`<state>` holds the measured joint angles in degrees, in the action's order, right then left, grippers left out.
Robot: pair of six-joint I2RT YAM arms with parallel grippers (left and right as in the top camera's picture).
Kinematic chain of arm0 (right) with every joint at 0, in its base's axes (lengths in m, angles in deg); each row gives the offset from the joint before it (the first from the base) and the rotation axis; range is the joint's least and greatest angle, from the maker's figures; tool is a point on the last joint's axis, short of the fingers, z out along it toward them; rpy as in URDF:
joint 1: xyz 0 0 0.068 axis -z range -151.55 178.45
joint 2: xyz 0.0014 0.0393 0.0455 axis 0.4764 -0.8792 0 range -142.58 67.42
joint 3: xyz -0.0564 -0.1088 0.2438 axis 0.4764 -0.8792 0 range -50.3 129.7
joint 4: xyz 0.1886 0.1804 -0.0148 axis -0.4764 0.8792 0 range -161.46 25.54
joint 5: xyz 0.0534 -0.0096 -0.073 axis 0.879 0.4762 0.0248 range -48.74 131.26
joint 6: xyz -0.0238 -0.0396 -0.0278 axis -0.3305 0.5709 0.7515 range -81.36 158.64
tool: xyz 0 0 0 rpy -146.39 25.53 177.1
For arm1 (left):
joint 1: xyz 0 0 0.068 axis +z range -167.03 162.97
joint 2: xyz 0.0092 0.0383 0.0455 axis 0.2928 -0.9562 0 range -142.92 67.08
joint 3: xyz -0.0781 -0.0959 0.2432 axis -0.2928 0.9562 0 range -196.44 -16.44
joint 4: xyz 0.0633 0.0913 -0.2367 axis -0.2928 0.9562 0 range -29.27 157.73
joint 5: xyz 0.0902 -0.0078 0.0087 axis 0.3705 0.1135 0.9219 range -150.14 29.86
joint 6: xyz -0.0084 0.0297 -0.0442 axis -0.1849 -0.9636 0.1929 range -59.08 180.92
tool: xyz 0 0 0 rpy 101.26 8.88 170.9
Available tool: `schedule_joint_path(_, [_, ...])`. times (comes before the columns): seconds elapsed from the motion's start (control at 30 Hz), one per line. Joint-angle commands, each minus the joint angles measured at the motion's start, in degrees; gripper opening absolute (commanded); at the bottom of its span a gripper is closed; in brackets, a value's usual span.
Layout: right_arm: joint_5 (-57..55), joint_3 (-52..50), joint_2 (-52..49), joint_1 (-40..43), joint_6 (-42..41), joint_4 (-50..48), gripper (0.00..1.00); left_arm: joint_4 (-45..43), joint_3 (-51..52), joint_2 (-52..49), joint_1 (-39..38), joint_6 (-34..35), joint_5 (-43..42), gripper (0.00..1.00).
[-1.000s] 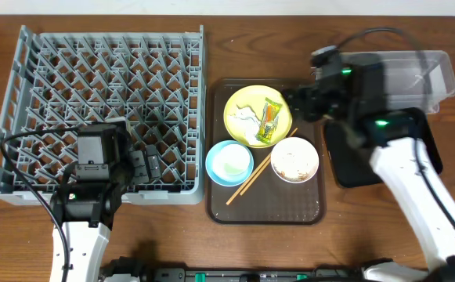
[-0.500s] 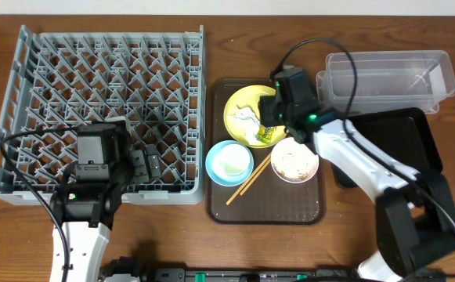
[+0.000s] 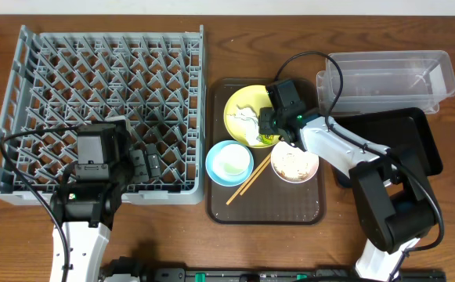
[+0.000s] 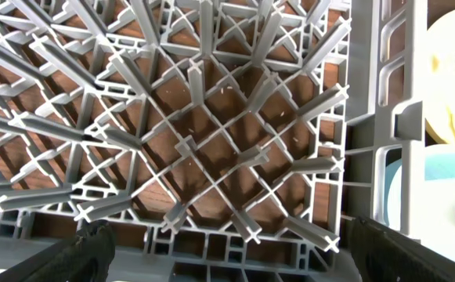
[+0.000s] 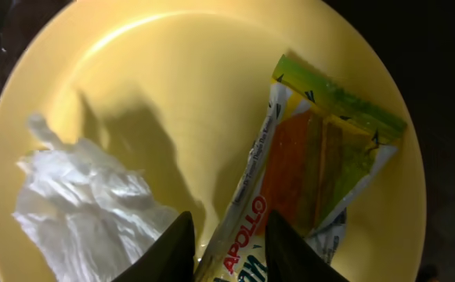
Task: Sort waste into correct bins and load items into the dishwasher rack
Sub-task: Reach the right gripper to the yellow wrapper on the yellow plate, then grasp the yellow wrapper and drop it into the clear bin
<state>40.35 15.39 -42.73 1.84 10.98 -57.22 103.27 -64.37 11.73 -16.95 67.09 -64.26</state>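
On the yellow plate (image 5: 172, 78) lie a green-and-yellow snack wrapper (image 5: 305, 164) and a crumpled white tissue (image 5: 86, 204). My right gripper (image 5: 231, 251) is down on the plate (image 3: 243, 102), its two dark fingers pinching the wrapper's near end. Beside the plate are a light blue bowl (image 3: 229, 163), a white bowl (image 3: 294, 160) holding beige scraps, and wooden chopsticks (image 3: 247, 182) between the bowls. My left gripper (image 4: 227, 258) hangs open and empty over the near right corner of the grey dishwasher rack (image 3: 102, 78).
Plate, bowls and chopsticks sit on a dark brown serving tray (image 3: 266, 207). A clear plastic tub (image 3: 388, 78) stands at the back right, with a shallow black tray (image 3: 399, 145) in front of it. The right arm's cable loops above the plate.
The right arm swung left from the clear tub to the yellow plate and came down on it. Its jaws narrowed around the wrapper. The left arm stayed still.
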Motion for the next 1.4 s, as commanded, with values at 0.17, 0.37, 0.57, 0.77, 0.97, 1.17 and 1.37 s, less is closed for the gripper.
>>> schedule_joint_path(0.17, [-1.25,1.01,-0.17,-1.22,-2.62,2.67,0.16,-0.20,-1.44,0.00,-0.26,0.33,-0.13,0.96])
schedule_joint_path(0.37, [-1.20,1.01,-0.17,-1.22,-4.37,3.13,0.01,-0.17,-1.44,0.00,-0.26,0.33,-0.13,0.96])
schedule_joint_path(0.57, [-1.20,1.14,0.66,-1.09,-4.85,2.97,0.01,-0.26,-1.44,0.00,-0.26,0.33,-0.13,0.96])
schedule_joint_path(0.77, [-1.25,1.38,7.63,0.46,-2.54,3.13,0.01,-0.35,-1.44,0.02,-0.26,0.33,-0.13,0.96])
schedule_joint_path(0.97, [-3.67,1.38,16.46,4.83,-1.81,3.48,0.01,-0.83,-1.44,0.00,-0.26,0.33,-0.13,0.96])
schedule_joint_path(1.17, [-8.96,1.38,22.73,12.57,-1.84,3.04,0.01,-1.55,-1.44,0.00,-0.26,0.33,-0.13,0.96])
schedule_joint_path(1.37, [-10.05,1.38,22.01,21.18,-1.92,0.57,0.01,-1.92,-1.44,0.00,-0.26,0.33,-0.13,0.96])
